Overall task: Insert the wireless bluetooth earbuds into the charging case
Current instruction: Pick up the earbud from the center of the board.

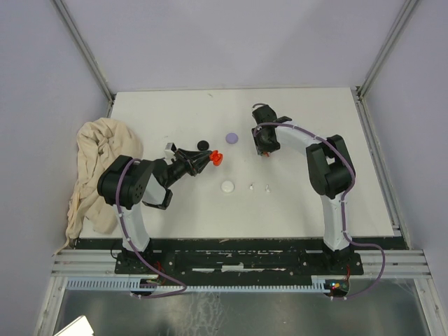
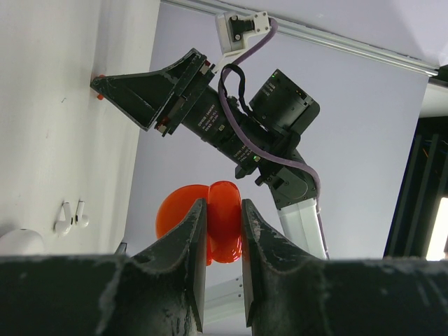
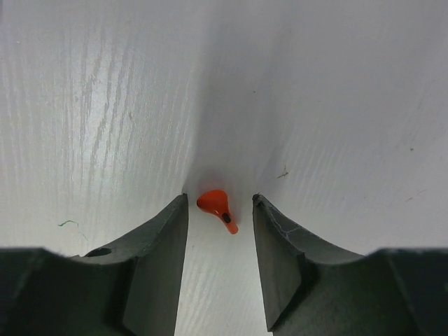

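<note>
Red plastic clamshell charging case (image 1: 216,158), open, is clamped between the fingers of the left gripper (image 2: 222,210) and held up off the white bench (image 1: 315,126). Its opening faces away from both cameras that see it, so the pictures do not show whether any earbud is seated inside.

One small red stemmed earbud (image 3: 213,203) lies flat on the bench, to the right of the case and apart from it. The right gripper (image 1: 265,151) is lowered over it with its jaws part-way apart. One finger stands on each side of the earbud, with a gap visible on both sides. No grip is made yet.

A pair of white stemmed earbuds (image 2: 71,216) lies loose on the bench, to the right of the case and nearer the arm bases. A white round disc (image 1: 227,186) sits directly on the base side of the case. A black round disc (image 1: 203,145) and a lilac round disc (image 1: 232,138) sit on its far side.

Status, as a judgement: the task is at an early stage.
- No insertion is confirmed.
- The step in hand is the pickup of the red earbud.
- Transfer to the held case remains to be done.
- The white pair remains to be done.
- No second red, black or lilac earbud can be made out.
</note>
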Tool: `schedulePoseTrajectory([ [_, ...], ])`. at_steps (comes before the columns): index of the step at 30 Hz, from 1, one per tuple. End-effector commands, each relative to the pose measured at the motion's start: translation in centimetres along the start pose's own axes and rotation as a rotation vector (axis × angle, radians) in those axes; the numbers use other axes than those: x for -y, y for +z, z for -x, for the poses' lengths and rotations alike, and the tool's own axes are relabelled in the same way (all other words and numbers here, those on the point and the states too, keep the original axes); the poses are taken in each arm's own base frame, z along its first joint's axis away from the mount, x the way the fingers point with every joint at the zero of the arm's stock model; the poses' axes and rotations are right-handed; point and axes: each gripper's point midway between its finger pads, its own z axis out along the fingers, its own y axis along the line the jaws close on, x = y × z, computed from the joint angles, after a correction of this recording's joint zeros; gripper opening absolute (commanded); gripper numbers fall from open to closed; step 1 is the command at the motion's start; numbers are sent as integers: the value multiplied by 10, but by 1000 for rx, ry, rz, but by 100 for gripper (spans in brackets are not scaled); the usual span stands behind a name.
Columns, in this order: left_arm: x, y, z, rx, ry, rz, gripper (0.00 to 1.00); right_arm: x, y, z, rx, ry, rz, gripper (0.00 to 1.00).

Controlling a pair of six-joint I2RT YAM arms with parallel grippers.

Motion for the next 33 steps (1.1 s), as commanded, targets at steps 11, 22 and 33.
schedulePoseTrajectory([
  [11, 38, -4, -10, -38, 160, -172, 3, 3, 6, 10, 7, 17, 14, 42],
  [22, 39, -4, -10, -39, 162, -174, 3, 1, 7, 9, -5, 19, 32, 30],
  [33, 40, -4, -11, -41, 164, -175, 3, 0, -10, 26, 75, 28, 59, 6],
])
